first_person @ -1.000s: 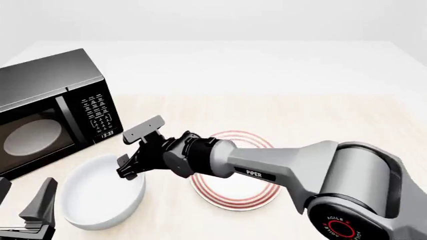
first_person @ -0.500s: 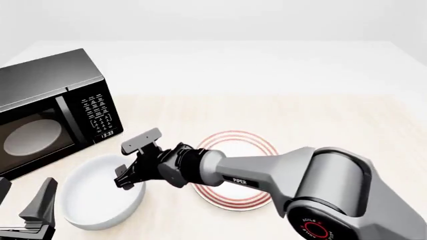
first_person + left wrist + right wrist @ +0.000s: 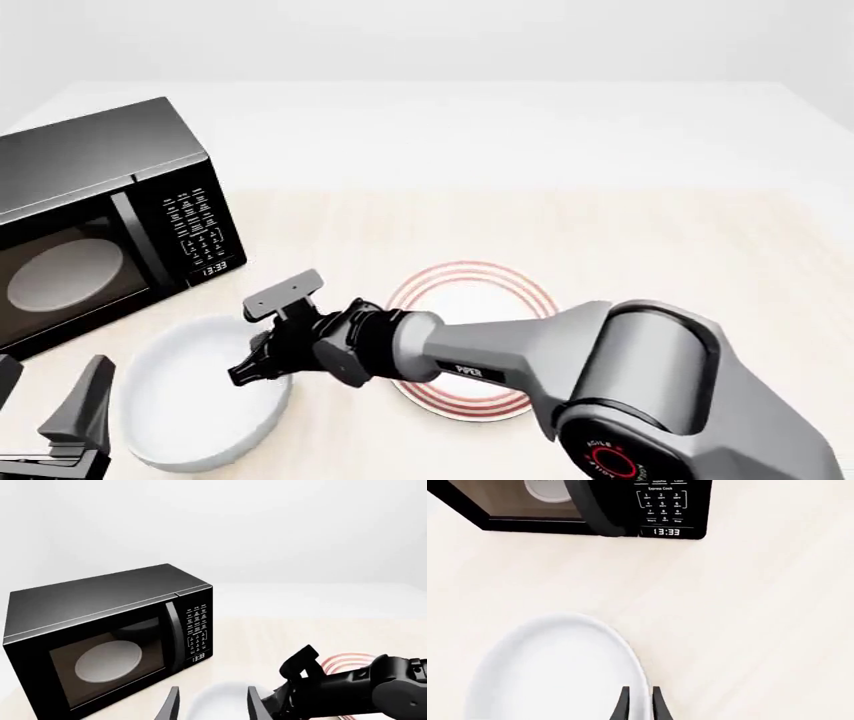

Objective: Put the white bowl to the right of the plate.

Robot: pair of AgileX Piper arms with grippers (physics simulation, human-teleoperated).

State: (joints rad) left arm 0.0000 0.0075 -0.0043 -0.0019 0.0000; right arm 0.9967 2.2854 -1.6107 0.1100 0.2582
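My right arm reaches low across the plate, wrist dipped toward the white bowl. My right gripper has its fingers close together, astride the bowl's plate-side rim, pinching it. The bowl sits just left of the plate, in front of the microwave. My left gripper hangs near the bowl, fingers apart, holding nothing.
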